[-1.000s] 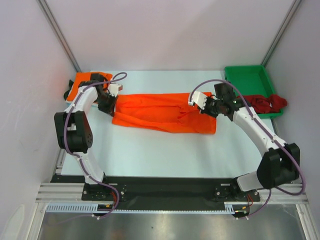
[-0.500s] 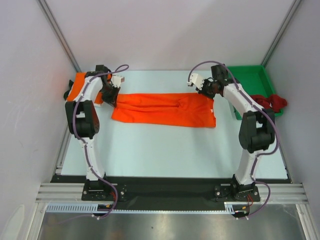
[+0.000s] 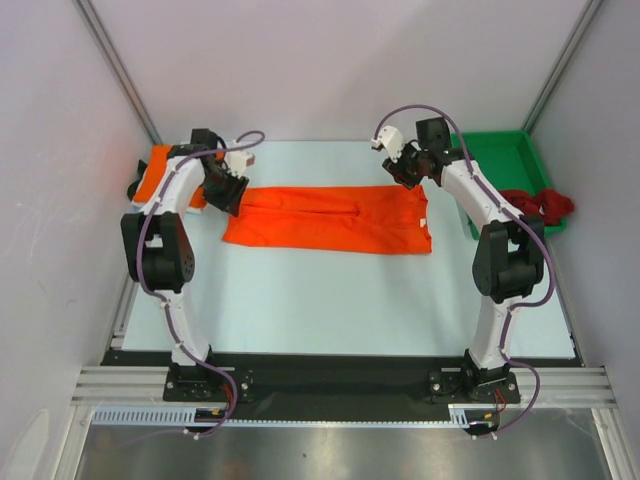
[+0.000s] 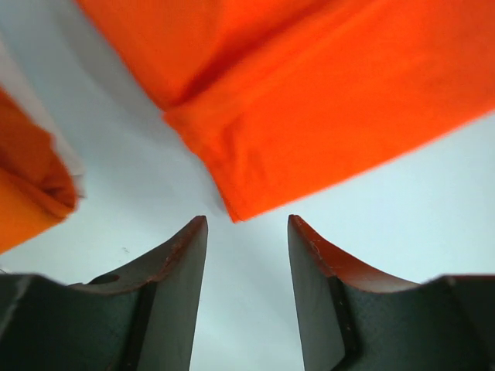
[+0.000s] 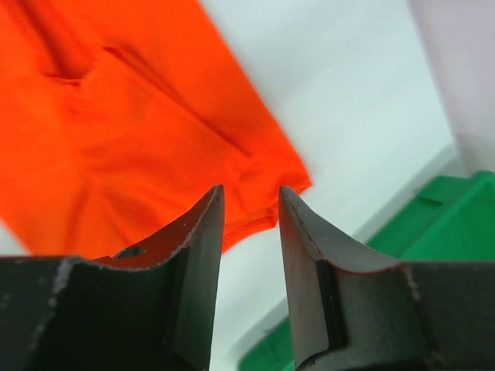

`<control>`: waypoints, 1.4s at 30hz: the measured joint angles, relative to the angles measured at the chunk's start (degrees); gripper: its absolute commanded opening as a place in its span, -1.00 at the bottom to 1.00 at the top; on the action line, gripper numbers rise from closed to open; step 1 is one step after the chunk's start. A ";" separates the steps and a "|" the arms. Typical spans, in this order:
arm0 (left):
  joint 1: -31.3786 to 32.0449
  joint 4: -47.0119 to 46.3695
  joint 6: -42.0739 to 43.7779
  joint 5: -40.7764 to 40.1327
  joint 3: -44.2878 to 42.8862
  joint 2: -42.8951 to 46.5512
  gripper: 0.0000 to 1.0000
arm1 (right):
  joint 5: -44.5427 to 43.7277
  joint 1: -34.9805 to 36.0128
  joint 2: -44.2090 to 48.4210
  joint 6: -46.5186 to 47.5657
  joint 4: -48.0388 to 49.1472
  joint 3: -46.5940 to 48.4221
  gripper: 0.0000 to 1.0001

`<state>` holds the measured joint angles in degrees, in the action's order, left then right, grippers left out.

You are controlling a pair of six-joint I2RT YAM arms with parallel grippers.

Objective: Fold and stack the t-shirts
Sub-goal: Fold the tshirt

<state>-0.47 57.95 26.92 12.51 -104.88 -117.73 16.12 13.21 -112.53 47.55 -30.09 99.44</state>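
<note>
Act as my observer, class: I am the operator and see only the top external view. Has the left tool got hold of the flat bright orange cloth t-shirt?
Observer: No. The left wrist view shows the left tool open. The corner of the flat bright orange cloth t-shirt lies on the pale table just ahead of it, untouched.
Operator: And the right tool?
Observer: Open too. In the right wrist view the right tool has nothing pinched; the shirt's corner shows through the gap, lying flat beneath.

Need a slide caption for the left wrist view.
Open left end effector over the table, a corner of the orange t-shirt just ahead of it.
</note>
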 measured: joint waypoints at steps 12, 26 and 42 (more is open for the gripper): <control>5.29 0.44 18.58 -3.54 12.44 1.25 -0.03 | 3.06 0.44 0.24 -8.11 -7.43 -3.15 -0.22; 4.94 1.57 24.00 -6.88 6.73 -7.48 -0.87 | 2.05 1.33 1.66 -8.22 -7.74 -8.96 -0.22; 6.05 0.24 24.11 -5.55 23.98 3.13 -0.99 | -3.10 -1.22 -12.57 -11.58 -4.96 1.79 -0.22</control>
<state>5.58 58.19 51.03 6.96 -80.90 -114.61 13.02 11.99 -125.10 35.97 -35.05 101.23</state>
